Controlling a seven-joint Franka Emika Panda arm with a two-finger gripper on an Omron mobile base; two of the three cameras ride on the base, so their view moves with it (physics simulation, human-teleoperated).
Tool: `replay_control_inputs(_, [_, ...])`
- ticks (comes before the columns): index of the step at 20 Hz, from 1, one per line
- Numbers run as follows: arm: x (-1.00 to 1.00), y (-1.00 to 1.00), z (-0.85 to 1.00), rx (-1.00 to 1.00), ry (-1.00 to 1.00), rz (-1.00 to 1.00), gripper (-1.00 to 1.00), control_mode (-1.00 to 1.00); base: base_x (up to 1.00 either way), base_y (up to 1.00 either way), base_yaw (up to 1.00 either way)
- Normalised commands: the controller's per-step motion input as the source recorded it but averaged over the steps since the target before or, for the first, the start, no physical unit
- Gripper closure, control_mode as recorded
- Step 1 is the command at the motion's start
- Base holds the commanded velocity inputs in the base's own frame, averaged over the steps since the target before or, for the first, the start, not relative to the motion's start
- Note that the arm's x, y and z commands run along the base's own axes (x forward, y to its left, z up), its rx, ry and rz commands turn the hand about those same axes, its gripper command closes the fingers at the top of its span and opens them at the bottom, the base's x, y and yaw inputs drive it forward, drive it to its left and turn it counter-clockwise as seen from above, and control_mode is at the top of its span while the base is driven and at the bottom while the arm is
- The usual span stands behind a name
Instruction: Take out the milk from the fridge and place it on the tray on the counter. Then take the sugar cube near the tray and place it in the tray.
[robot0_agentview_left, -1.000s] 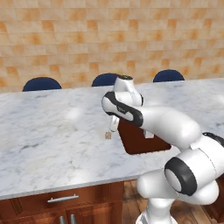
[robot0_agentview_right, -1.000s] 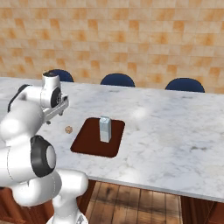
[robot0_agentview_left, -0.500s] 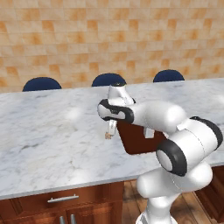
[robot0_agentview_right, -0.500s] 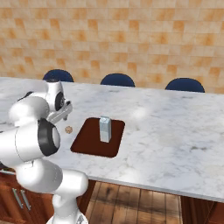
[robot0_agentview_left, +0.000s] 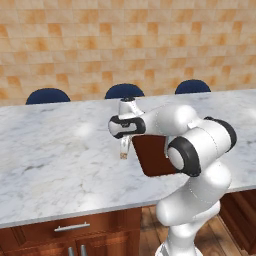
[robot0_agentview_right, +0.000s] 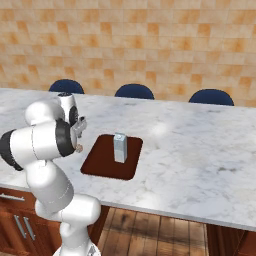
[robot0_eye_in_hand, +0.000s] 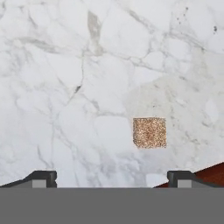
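Marble counter (robot0_agentview_left: 60, 150), sugar-cube step in hand: milk (robot0_agentview_right: 119, 147) already stands on the tray (robot0_agentview_right: 100, 162).
Left base view: end effector (robot0_agentview_left: 123, 150) hangs released just above the sugar cube (robot0_agentview_left: 123, 156). Right base view: the cube peeks beside the arm, tray just beyond. Hand view: cube lies ahead, nearer the right fingertip (robot0_eye_in_hand: 180, 177); the next move likely calls for centring, then descending.

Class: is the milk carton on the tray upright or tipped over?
Upright: the milk carton stands on its base in the tray, gabled top up.

Milk (robot0_agentview_right: 120, 147) in tray (robot0_agentview_right: 102, 165) (sugar cube (robot0_eye_in_hand: 149, 132) beside)
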Motion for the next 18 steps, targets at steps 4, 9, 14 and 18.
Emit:
replay_control_inputs(4, [0.33, 0.0, -0.42, 0.0, 0.0, 0.0, -1.0, -1.0, 0.0, 0.0, 0.0])
replay_control_inputs(9, [0.24, 0.0, -0.19, 0.0, 0.0, 0.0, -1.0, -1.0, 0.0, 0.0, 0.0])
replay_control_inputs(14, [0.34, 0.06, -0.16, 0.0, 0.01, 0.0, -1.0, -1.0, 0.0, 0.0, 0.0])
replay_control_inputs(18, [0.03, 0.04, -0.19, 0.0, 0.05, -0.02, -1.0, -1.0, 0.0, 0.0, 0.0])
